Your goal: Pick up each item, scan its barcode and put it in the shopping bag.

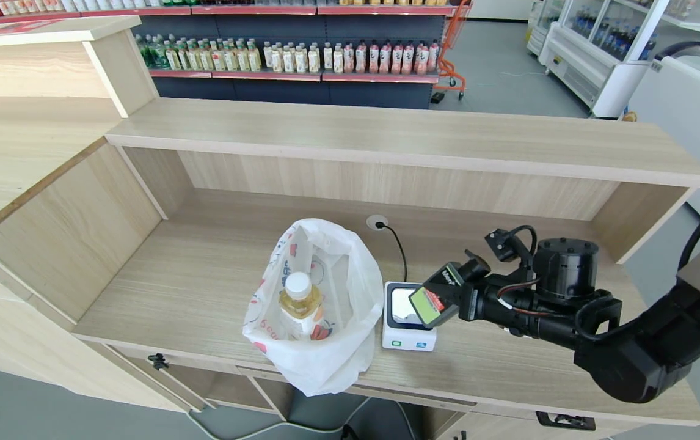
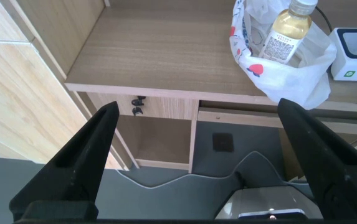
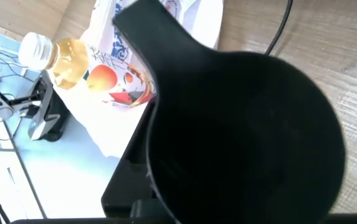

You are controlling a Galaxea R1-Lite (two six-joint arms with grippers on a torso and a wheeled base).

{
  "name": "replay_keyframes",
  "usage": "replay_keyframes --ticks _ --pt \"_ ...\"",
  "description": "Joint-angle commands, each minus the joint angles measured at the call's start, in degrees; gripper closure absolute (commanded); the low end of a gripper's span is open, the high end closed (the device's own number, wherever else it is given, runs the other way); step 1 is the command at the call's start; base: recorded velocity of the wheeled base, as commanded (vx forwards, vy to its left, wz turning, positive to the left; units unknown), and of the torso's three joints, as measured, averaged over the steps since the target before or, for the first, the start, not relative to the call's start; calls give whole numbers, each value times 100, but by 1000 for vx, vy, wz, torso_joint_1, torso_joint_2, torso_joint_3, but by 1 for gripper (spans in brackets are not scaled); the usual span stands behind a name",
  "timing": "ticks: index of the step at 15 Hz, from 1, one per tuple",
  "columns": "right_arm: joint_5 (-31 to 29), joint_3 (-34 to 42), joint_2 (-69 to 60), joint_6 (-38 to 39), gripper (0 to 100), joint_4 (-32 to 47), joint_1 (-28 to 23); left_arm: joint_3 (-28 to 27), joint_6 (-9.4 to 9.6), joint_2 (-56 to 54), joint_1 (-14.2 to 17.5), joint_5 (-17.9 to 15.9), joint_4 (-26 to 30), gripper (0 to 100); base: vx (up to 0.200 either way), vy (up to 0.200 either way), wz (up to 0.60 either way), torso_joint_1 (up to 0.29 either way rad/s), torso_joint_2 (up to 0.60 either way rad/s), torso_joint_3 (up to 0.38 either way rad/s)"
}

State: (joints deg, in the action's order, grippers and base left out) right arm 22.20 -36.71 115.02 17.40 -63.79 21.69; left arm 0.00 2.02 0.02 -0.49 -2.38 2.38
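Observation:
My right gripper (image 1: pixel 457 290) is shut on a small black item with a green and red end (image 1: pixel 430 304), tilted just above the white barcode scanner (image 1: pixel 408 335) on the counter. In the right wrist view the item's dark rounded body (image 3: pixel 247 137) blocks most of what lies behind it. Left of the scanner stands the open white shopping bag (image 1: pixel 331 287) with a bottle of yellow drink (image 1: pixel 300 302) upright inside. My left gripper (image 2: pixel 197 162) hangs open and holds nothing, above and in front of the counter edge, with the bag (image 2: pixel 278 68) and bottle (image 2: pixel 287 34) beyond it.
A black cable (image 1: pixel 397 247) runs from the scanner to a grommet (image 1: pixel 377 222) at the back of the counter. A raised wooden ledge (image 1: pixel 386 137) walls the back and sides. Drawers and a cabinet handle (image 2: pixel 138 106) sit under the counter front.

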Motion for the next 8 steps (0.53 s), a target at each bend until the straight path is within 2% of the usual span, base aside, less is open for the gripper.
replay_keyframes --ticks 1,8 --pt "4 -65 267 1 100 -142 46 0 0 -2 -4 0 0 0 0 0 0 0 0 0" --pt "83 -443 636 -8 100 -186 125 0 0 -2 -4 0 0 0 0 0 0 0 0 0"
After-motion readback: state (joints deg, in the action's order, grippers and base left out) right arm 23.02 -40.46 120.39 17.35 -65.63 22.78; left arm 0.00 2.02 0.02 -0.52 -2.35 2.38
